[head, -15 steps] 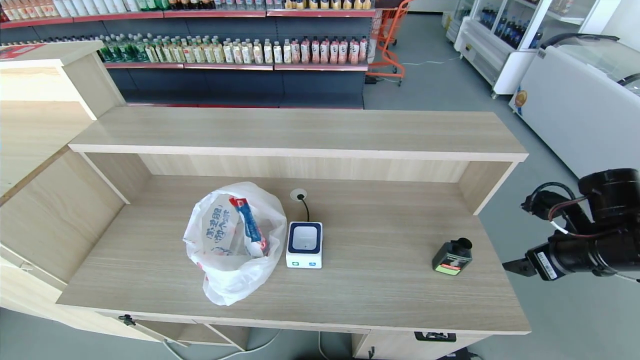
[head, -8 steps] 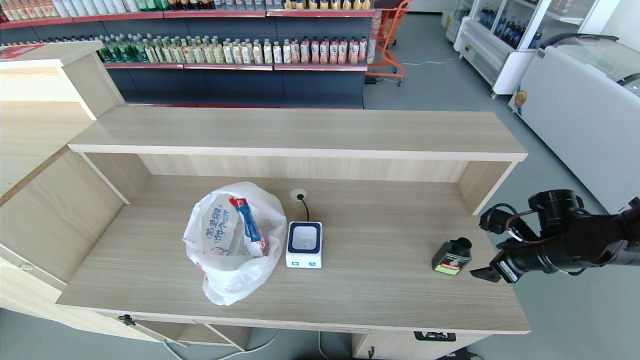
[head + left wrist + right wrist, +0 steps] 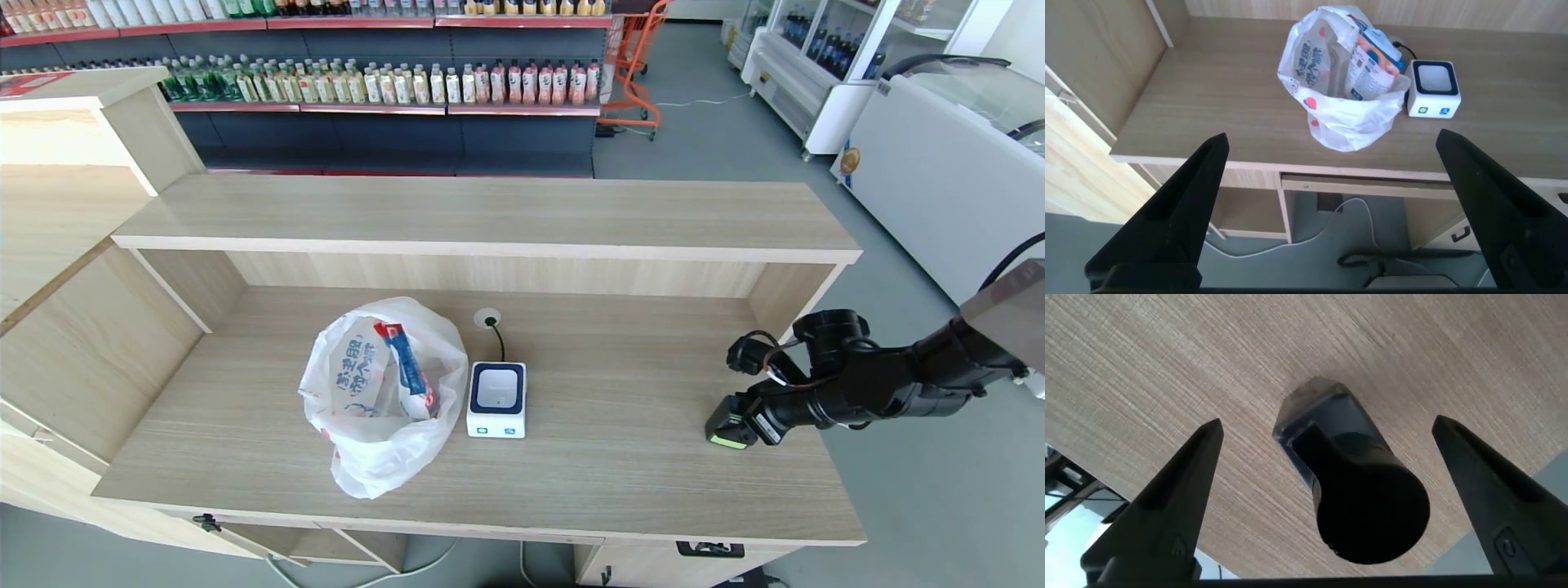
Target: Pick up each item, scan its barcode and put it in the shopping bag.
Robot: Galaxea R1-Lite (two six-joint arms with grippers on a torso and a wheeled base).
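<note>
The small dark bottle (image 3: 722,426) stands on the surface (image 3: 620,474) in the lower right of the head view, near the surface's right edge and well apart from everything else. My right tool (image 3: 1327,429) is down at it with its fingers spread wide, one on either side of the bottle. As far as I can see, neither finger touches it, so nothing is gripped. The scanner (image 3: 497,399) sits at the middle of the head view, and the shopping bag (image 3: 384,392) lies just beside it on its left, mouth open. At least two printed packets (image 3: 408,367) are inside the bag. My left tool (image 3: 1331,145) hangs off the near edge of the surface, fully open and holding nothing.

I judge the task well along. The bagged packets look finished, and the bottle is the one item I see lying loose. It is not yet grasped, scanned or bagged.
</note>
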